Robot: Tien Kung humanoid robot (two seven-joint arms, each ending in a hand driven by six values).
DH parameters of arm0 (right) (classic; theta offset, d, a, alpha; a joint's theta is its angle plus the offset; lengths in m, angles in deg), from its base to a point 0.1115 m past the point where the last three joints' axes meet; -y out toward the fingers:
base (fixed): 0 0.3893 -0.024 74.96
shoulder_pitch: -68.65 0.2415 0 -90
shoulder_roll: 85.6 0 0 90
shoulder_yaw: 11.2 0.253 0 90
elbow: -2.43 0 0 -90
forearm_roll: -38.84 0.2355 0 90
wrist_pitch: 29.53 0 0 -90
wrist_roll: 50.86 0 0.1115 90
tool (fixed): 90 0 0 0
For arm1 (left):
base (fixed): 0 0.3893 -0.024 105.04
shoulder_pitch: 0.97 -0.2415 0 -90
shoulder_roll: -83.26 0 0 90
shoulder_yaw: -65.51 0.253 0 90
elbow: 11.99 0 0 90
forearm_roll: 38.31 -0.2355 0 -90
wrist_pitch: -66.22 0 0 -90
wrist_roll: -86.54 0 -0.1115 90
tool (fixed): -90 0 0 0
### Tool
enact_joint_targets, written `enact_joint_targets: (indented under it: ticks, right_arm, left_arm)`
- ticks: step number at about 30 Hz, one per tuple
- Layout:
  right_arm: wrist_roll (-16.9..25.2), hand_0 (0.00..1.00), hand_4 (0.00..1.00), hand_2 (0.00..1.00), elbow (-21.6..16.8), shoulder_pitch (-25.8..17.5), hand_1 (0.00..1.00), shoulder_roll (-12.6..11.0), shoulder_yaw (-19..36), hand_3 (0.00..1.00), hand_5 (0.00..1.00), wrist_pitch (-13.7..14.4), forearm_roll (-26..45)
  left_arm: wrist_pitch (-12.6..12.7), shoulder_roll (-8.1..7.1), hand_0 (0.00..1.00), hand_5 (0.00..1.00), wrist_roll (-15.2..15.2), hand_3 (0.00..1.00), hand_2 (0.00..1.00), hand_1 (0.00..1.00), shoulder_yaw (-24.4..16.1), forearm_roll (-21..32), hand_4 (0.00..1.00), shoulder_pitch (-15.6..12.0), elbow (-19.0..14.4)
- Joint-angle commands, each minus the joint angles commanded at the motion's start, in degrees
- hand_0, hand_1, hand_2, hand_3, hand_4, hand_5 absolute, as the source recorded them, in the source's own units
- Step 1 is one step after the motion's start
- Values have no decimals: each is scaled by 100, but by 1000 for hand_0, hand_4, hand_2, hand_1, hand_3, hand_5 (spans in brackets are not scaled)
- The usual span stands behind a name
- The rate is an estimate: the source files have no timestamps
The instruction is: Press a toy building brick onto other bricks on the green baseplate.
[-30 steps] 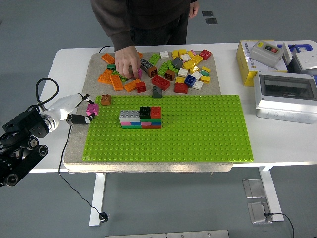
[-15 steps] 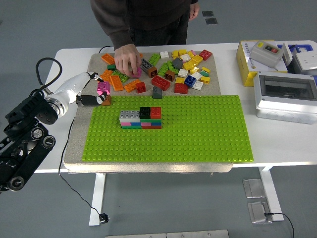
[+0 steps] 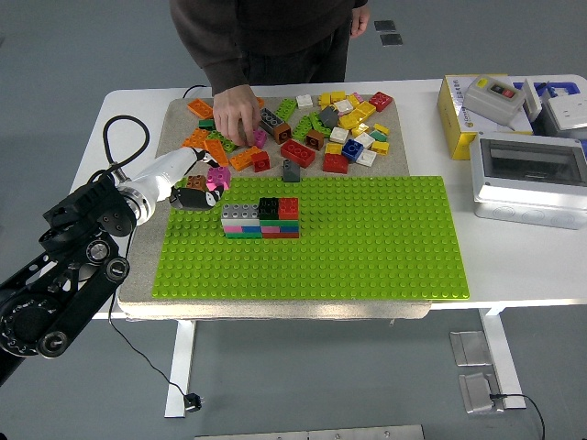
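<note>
Left hand point(image 3: 194, 188) clamped on pink brick point(image 3: 218, 178), just left of the stack point(image 3: 260, 219); misaligned studs could jam or topple it.

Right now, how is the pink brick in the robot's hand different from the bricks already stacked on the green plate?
The pink brick is single and held above the baseplate by the left hand; the stack is many-coloured, layered and pressed onto it. Both are studded toy bricks.

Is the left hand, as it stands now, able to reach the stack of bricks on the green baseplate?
Probably yes. The left hand, holding a pink brick, is just beside the brick stack, with nothing between them.
</note>
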Motion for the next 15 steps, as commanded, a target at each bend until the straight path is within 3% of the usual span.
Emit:
enact_joint_targets:
  ticks: [15]
  right_arm:
    - [11, 710, 400, 708, 0, 27, 698, 0, -35, 708, 815, 0, 37]
  left_arm:
    - [6, 153, 998, 240, -3, 572, 948, 952, 419, 142, 482, 155, 259]
